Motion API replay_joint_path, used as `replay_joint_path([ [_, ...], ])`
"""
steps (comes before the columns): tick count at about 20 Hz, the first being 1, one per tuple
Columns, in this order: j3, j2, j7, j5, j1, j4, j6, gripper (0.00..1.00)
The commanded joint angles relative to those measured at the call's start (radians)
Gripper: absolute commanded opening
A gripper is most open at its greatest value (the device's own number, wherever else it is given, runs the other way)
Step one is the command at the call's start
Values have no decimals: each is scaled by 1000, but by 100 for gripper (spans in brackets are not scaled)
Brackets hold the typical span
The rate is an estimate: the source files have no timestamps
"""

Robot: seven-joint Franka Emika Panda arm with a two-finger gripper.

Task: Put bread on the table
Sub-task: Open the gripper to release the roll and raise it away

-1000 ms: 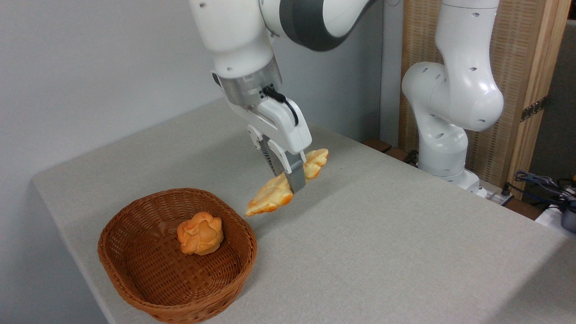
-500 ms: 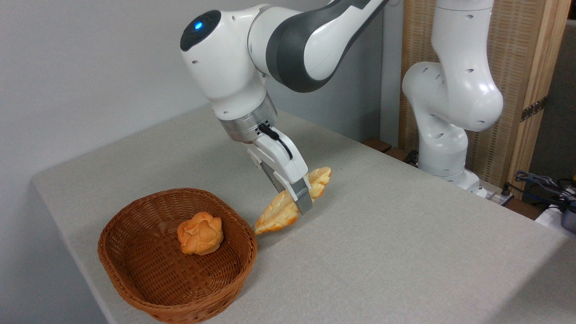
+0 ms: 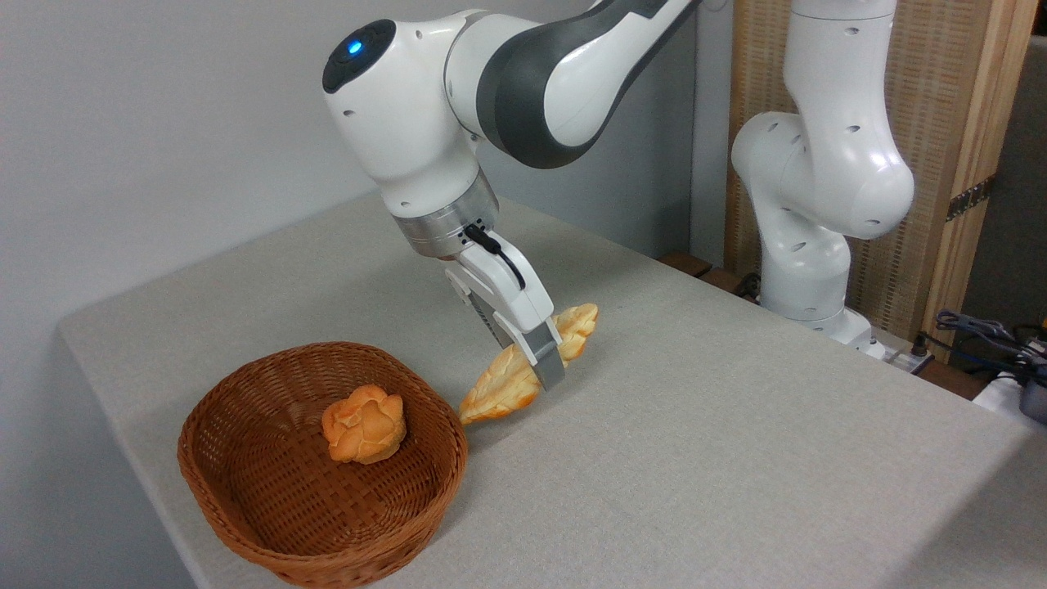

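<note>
From the one camera, the white robot arm [image 3: 523,74] bends down over the grey table [image 3: 695,458]. Its gripper [image 3: 546,375] points down at a slant and is opening around the middle of the bread [image 3: 507,383]. The bread is long and flat, pale in the middle and golden at the edges. One grey finger [image 3: 550,364] crosses the front of it. The other finger is behind the loaf and hard to see. The bread is tilted, with its left tip low, just beside the brown basket [image 3: 245,507] and close to the table top. Its right end sits higher. I cannot tell if the low tip touches the table. A small round orange bun [image 3: 364,424] lies inside the basket. The arm's white base [image 3: 818,245] stands at the far right edge of the table, in front of a wooden panel [image 3: 965,123].
</note>
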Motion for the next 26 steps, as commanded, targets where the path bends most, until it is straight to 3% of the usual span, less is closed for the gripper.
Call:
replay_joint_path([
  [1,1,3,6,-1,-4,6,23,100],
  [9,1,2,6,-3,-4,18,23,100],
  [15,12,-7,0,-24,-2,175,21,100],
  [18,10,-9,6,-12,-1,216,24,100],
  [26,12,-10,6,-27,7,235,78,100],
])
